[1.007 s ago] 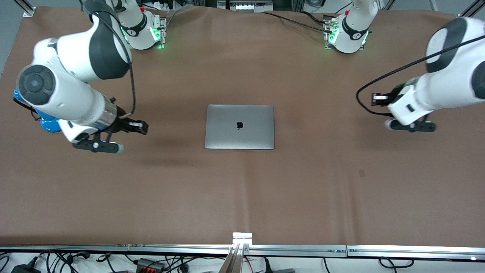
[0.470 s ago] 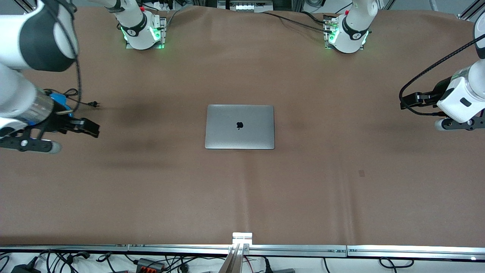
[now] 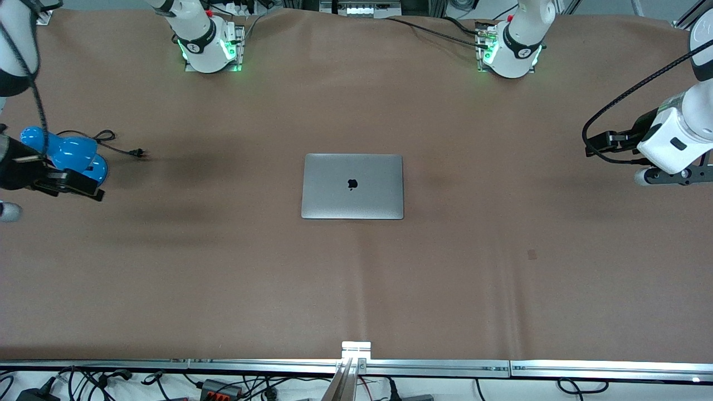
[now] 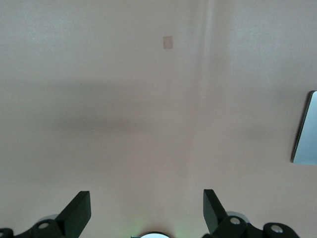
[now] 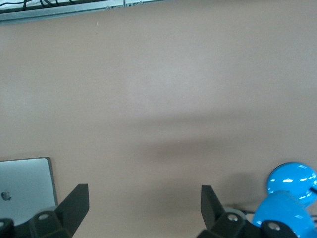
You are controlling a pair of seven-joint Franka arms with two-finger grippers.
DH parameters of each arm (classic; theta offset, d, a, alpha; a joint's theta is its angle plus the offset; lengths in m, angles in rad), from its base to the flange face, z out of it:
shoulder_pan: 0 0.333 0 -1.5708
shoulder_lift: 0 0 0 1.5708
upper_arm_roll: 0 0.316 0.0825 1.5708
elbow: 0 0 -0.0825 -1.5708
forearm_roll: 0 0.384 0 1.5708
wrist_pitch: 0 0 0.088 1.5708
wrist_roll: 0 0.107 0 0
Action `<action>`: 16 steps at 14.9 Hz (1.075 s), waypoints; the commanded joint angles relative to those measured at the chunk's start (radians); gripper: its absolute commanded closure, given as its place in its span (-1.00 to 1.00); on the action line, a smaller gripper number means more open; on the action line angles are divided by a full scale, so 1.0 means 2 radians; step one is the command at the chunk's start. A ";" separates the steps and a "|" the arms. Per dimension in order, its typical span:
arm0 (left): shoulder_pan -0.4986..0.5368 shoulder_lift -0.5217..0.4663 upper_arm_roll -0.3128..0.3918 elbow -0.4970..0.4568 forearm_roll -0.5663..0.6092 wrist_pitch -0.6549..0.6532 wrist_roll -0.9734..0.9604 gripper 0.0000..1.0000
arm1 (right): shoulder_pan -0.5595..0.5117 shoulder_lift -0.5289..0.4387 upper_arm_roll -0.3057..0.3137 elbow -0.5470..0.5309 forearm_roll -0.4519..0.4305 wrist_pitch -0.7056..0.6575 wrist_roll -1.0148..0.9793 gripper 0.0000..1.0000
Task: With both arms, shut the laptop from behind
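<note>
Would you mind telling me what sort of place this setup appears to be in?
Most likely a robotics lab bench. Two white arm bases are bolted along one edge of a table under a brown cover, an aluminium rail with loose cables edges it, and only a closed laptop and a blue desk lamp lie on it.

A silver-grey laptop [image 3: 352, 186] with a black apple logo lies on a plain brown bench [image 3: 356, 289], a glossy bright-blue lamp [image 3: 67, 156] trails a black cord [image 3: 114, 143], and both white-and-dark-grey arms carry black claws.
</note>
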 commanded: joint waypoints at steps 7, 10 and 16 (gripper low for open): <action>-0.002 -0.037 0.008 -0.040 -0.034 0.038 0.011 -1.00 | -0.056 -0.029 0.069 -0.024 -0.038 0.013 -0.020 -1.00; -0.002 -0.035 0.011 -0.039 -0.033 0.036 0.015 -1.00 | -0.057 -0.042 0.069 -0.038 -0.042 0.011 -0.020 -1.00; 0.002 -0.032 0.007 -0.035 -0.033 0.036 0.015 -1.00 | -0.036 -0.056 0.054 -0.055 -0.052 0.022 -0.020 -1.00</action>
